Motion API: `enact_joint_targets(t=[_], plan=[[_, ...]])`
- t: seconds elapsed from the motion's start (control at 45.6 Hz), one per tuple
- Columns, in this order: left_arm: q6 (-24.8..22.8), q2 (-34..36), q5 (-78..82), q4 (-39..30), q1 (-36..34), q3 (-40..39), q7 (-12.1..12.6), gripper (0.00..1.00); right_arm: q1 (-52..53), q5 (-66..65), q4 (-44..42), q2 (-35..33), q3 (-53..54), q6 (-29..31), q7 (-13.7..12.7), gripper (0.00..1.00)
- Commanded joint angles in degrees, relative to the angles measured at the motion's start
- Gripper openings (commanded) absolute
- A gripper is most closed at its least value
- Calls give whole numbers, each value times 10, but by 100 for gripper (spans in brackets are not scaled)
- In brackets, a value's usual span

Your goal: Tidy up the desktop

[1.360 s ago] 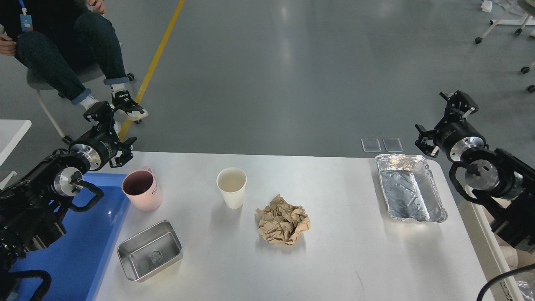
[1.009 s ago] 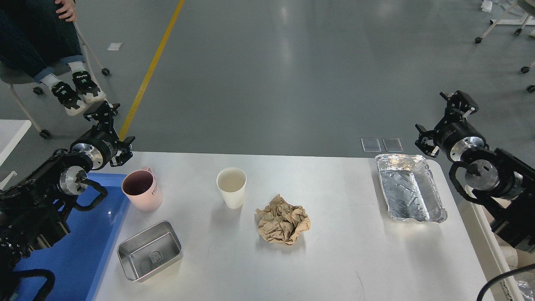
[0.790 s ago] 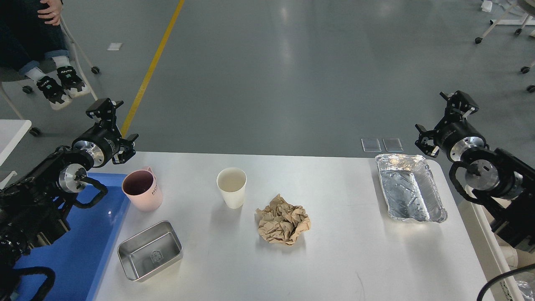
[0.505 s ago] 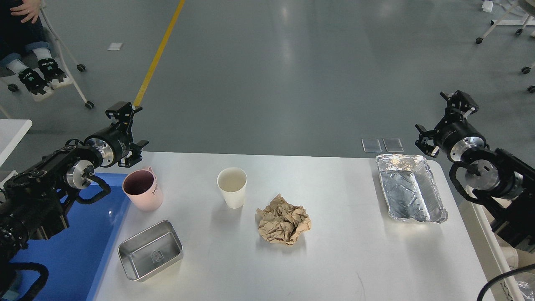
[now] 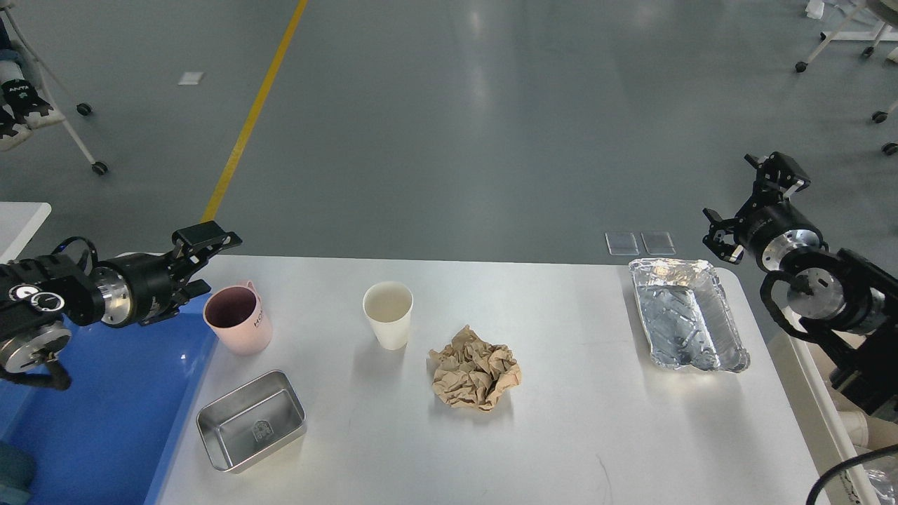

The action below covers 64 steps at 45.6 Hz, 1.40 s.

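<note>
The white desktop (image 5: 575,435) carries a pink mug (image 5: 237,319), a white paper cup (image 5: 388,313), a crumpled ball of brown paper (image 5: 474,377), a small steel tin (image 5: 251,419) and a foil tray (image 5: 684,312). My left gripper (image 5: 214,261) is level with the table's far left corner, just left of the pink mug and pointing right. It is open with nothing between its fingers. My right gripper (image 5: 747,201) hangs open beyond the table's far right corner, above and behind the foil tray, holding nothing.
A blue plastic tray (image 5: 105,421) lies along the desktop's left side under my left arm. The edge of a small white table (image 5: 21,217) shows at far left. Two clear plates (image 5: 640,243) lie on the floor behind the desktop.
</note>
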Motion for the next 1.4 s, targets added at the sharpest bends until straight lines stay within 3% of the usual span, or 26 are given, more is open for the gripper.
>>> enact_joint_targets(t=[0.0, 0.11, 0.241, 0.527, 0.636, 0.746, 0.921, 1.163, 1.25, 1.382], plan=[[7, 112, 40, -105, 16, 37, 1, 100, 1, 0, 0, 0, 1, 0, 0, 100], [0, 233, 94, -173, 46, 41, 1, 100, 0, 0, -1, -5, 0, 3, 0, 100], [-29, 327, 101, -210, 63, 41, -5, 100, 0, 0, -1, -7, 0, 4, 0, 100], [-109, 497, 157, -252, 64, 40, -107, 100, 0, 0, -1, -8, 0, 4, 0, 100], [-138, 545, 179, -252, 63, 40, -163, 100, -1, 0, -1, -8, 0, 4, 0, 100], [-144, 571, 186, -252, 62, 40, -175, 100, 0, 0, 0, -7, 1, 4, 0, 100], [-153, 586, 187, -247, 60, 40, -184, 100, 1, 0, 0, -7, 1, 4, 0, 100], [-167, 584, 187, -243, 56, 28, -175, 100, 0, 0, 0, -8, 1, 4, 0, 100], [-167, 578, 186, -239, 51, 26, -155, 100, -1, 0, 0, -7, 1, 4, 0, 100], [-167, 523, 187, -234, 25, 14, -90, 100, -1, 0, 0, -7, 1, 4, 0, 100]])
